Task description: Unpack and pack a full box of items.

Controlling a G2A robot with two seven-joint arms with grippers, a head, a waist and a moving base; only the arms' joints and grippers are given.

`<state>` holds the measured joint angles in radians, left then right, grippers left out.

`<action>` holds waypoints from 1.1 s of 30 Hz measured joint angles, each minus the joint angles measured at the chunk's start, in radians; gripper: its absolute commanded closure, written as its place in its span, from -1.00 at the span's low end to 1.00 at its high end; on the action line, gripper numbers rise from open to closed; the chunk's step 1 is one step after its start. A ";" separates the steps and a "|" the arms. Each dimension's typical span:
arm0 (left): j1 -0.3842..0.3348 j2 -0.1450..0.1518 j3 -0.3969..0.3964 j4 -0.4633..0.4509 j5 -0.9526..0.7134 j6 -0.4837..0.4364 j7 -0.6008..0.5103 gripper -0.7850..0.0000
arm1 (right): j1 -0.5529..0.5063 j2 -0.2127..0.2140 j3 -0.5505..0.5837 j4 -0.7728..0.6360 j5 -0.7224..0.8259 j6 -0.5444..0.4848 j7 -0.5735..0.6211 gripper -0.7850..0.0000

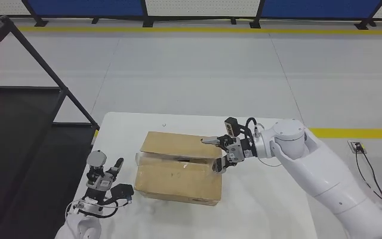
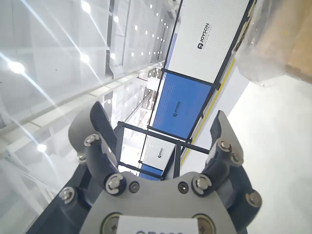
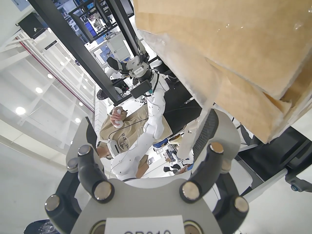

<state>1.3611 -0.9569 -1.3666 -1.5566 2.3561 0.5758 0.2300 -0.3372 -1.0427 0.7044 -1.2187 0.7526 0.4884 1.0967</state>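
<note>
1. Sitting mid-way across the white table (image 1: 268, 203): a brown cardboard box (image 1: 179, 174), clear tape (image 3: 186, 142) hanging loose from its edge.
2. The right arm stretches in level from the side. The right gripper (image 1: 215, 154) is at the box's top edge, spread wide and gripping nothing, with one finger (image 3: 207, 127) against the tape.
3. The left gripper (image 1: 121, 178) sits low beside the box's opposite end, apart from it, released and empty.

White rounded arm (image 1: 316, 173), black cables; right end effector (image 3: 149, 120) grey-plated, silver screws, dark seemingly ribbed fingers (image 3: 207, 132).

Top view looking down on table (image 1: 253, 206), wrist views tilted upward, close beside shared box (image 1: 179, 176)
</note>
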 measured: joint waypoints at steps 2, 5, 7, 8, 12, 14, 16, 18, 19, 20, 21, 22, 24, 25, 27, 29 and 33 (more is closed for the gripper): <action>0.005 -0.007 0.009 -0.036 -0.034 -0.025 -0.012 -1.00 | -0.003 0.000 0.006 0.001 0.000 -0.001 0.002 -1.00; 0.013 -0.022 -0.009 -0.131 -0.248 -0.122 -0.018 -1.00 | -0.003 -0.003 0.010 0.004 -0.002 -0.001 0.005 -1.00; 0.019 -0.027 -0.049 -0.165 -0.506 -0.197 -0.017 -1.00 | -0.001 -0.006 0.010 0.008 -0.005 0.000 0.007 -1.00; 0.024 -0.029 -0.068 -0.172 -0.613 -0.226 -0.021 -1.00 | 0.000 -0.007 0.010 0.010 -0.005 0.000 0.009 -1.00; 0.039 -0.032 -0.150 -0.187 -0.987 -0.375 -0.072 -1.00 | 0.004 -0.013 0.009 0.023 -0.009 -0.002 0.017 -1.00; 0.041 -0.033 -0.193 -0.187 -1.167 -0.481 -0.114 -1.00 | 0.007 -0.016 0.008 0.031 -0.010 -0.005 0.021 -1.00; 0.041 -0.033 -0.238 -0.178 -1.351 -0.603 -0.162 -1.00 | 0.009 -0.020 0.007 0.038 -0.011 -0.005 0.025 -1.00; 0.040 -0.032 -0.269 -0.160 -1.504 -0.710 -0.218 -1.00 | 0.011 -0.022 0.007 0.043 -0.012 -0.005 0.028 -1.00; 0.034 -0.031 -0.286 -0.142 -1.614 -0.781 -0.270 -1.00 | 0.012 -0.024 0.007 0.046 -0.013 -0.006 0.030 -1.00; 0.028 -0.030 -0.295 -0.126 -1.702 -0.836 -0.319 -1.00 | 0.013 -0.025 0.007 0.048 -0.013 -0.006 0.030 -1.00; 0.019 -0.029 -0.305 -0.108 -1.789 -0.889 -0.373 -1.00 | 0.013 -0.026 0.008 0.050 -0.014 -0.005 0.031 -1.00; 0.006 -0.025 -0.322 -0.085 -1.890 -0.944 -0.443 -1.00 | 0.013 -0.027 0.008 0.053 -0.014 -0.005 0.032 -1.00; 0.001 -0.023 -0.330 -0.076 -1.982 -0.969 -0.505 -1.00 | 0.012 -0.029 0.010 0.058 -0.014 -0.006 0.033 -1.00; 0.002 -0.023 -0.329 -0.076 -2.000 -0.959 -0.506 -1.00 | 0.010 -0.030 0.012 0.061 -0.013 -0.006 0.033 -1.00; 0.003 -0.023 -0.327 -0.078 -1.964 -0.951 -0.478 -1.00 | 0.007 -0.031 0.015 0.064 -0.013 -0.005 0.034 -1.00; 0.003 -0.023 -0.327 -0.078 -1.905 -0.951 -0.469 -1.00 | 0.003 -0.031 0.018 0.066 -0.012 -0.006 0.037 -1.00; 0.015 -0.030 -0.308 -0.098 -2.017 -0.985 -0.512 -1.00 | 0.001 -0.034 0.023 0.072 -0.012 -0.011 0.046 -1.00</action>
<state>1.3757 -0.9865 -1.6750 -1.6542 0.3387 -0.4087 -0.2821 -0.3366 -1.0765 0.7272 -1.1470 0.7403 0.4778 1.1427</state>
